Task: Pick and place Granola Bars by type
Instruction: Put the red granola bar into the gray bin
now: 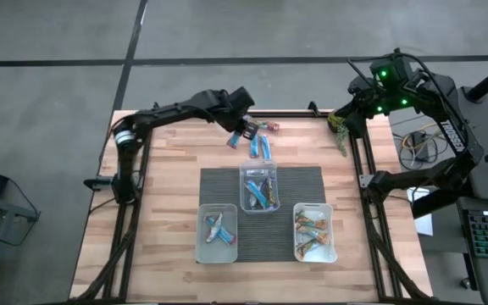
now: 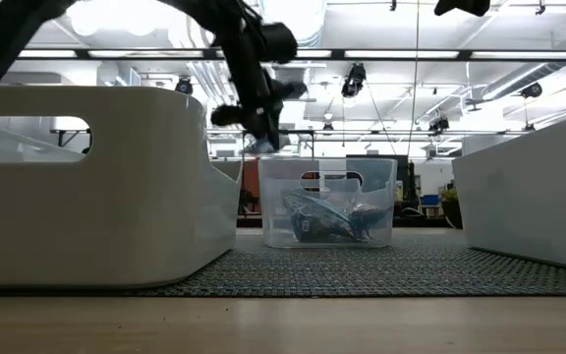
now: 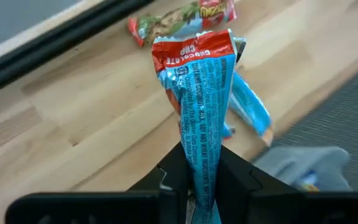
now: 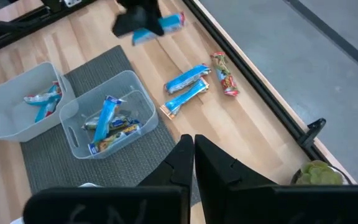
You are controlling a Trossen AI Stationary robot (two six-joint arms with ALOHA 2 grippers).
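Note:
My left gripper (image 1: 246, 130) hangs over the table's far middle, shut on a blue granola bar (image 3: 202, 106) with a red end. Below it, on the wood, lie two more blue bars (image 4: 187, 87) and a red-green bar (image 4: 225, 74). Three tubs stand on a grey mat (image 1: 299, 182): the far middle one (image 1: 259, 188) holds mixed bars, the near left one (image 1: 217, 234) blue bars, the near right one (image 1: 313, 234) tan bars. My right gripper (image 4: 193, 147) is shut and waits high above the table's far right corner. My left gripper pinches the blue bar between its two fingers (image 3: 236, 175), partway along its length (image 3: 204, 177). The fingers slant down from the table's left and lie along the bar. The bar's red end (image 3: 191, 51) points away from the gripper, and the whole bar hangs clear of the table.
A green plant-like clump (image 1: 339, 132) lies at the far right corner by the frame post. Dark frame rails run along the table's far, left and right edges. Bare wood shows left and right of the mat.

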